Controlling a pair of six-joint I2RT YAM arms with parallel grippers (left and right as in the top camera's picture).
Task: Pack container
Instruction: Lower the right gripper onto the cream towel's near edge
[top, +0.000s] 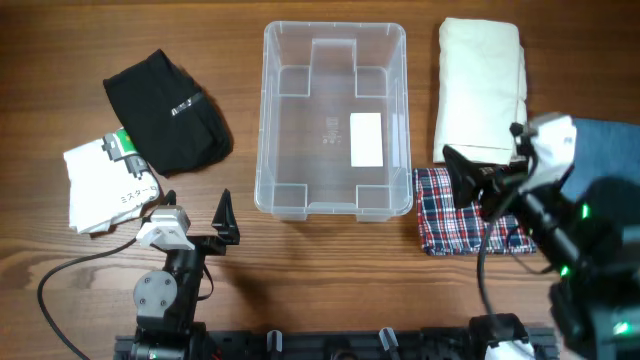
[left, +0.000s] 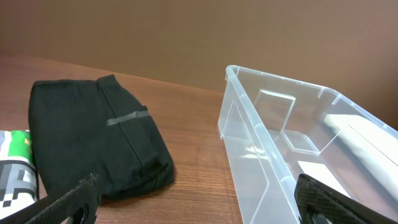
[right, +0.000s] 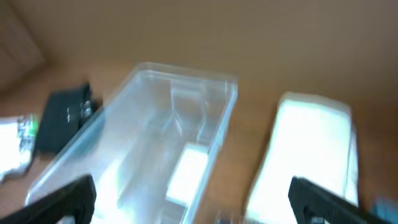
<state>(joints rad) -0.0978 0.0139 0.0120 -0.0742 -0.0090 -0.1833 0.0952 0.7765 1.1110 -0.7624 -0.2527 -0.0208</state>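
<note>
**Both claws wide open, clear bin sitting in the middle**

So I'm standing by the table. The left gripper (top: 197, 208) has its two fingers spread as far apart as they go and it's empty-handed. It hovers above the table at its near edge, just off the near left corner of the container (top: 268, 120). Its own camera looks past the fingertips at the black folded garment (left: 99, 137) on the left and the bin's left wall on the right.

The right gripper (top: 478, 182) is spread wide too, gripping nothing. It hangs over the spot where the plaid cloth (top: 450, 225) meets the near end of the folded cream towel (top: 480, 80). It isn't touching either one, and its wrist view is blurry.

The container is the clear plastic bin, upright, open top, middle of the table between the two arms. You can see straight down to the white label (top: 366, 138) on its base.

Left of it lies the black garment, with a white shirt (top: 105, 180) with a green patch and black print right against its near edge. On the right, the cream towel lies just beside the bin's wall and the plaid cloth is at its near right corner. Some blue-grey fabric (top: 610, 150) sits further right, partly hidden by the arm.
</note>
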